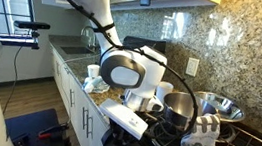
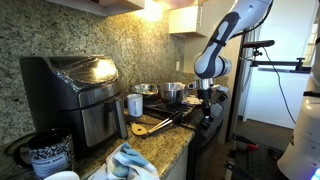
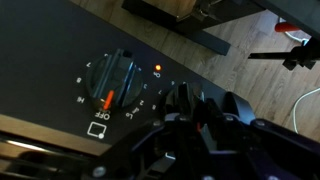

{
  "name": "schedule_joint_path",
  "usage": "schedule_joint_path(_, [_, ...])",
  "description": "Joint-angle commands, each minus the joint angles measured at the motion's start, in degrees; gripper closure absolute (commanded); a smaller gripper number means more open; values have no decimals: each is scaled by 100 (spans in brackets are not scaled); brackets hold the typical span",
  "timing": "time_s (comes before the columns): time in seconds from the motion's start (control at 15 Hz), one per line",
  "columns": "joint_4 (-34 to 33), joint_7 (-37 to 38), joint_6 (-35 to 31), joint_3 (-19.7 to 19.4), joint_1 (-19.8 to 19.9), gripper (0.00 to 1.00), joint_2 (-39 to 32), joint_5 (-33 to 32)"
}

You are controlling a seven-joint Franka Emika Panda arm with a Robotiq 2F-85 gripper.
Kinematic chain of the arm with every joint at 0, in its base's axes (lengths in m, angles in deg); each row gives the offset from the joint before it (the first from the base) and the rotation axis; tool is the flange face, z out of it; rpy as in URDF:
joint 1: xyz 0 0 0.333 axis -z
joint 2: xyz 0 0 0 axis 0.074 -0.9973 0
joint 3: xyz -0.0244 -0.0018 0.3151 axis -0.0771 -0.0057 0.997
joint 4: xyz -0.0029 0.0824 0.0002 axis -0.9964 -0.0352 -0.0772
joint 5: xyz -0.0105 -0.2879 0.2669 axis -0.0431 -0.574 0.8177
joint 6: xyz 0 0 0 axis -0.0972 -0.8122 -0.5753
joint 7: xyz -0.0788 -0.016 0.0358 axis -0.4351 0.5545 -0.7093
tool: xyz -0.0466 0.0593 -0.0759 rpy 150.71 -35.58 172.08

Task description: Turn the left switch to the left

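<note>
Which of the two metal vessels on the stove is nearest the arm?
The straight-sided pot, next to the arm. The wide shiny bowl sits beyond it, toward the wall.

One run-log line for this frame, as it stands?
gripper: closed on a knob | orange pointer: at OFF | indicator light: lit
</note>
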Motion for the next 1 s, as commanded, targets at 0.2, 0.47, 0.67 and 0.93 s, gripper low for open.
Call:
schedule_joint_path(0.2, [55,-188,-653,146,-54,94,-579,673])
schedule_joint_path(0.47, [80,-185,-711,153,-40,94,-566,872])
schedule_joint_path(0.67, [75,-176,-697,155,-44,94,-572,883])
schedule_joint_path(0.93, [59,-166,-670,156,-51,94,-587,856])
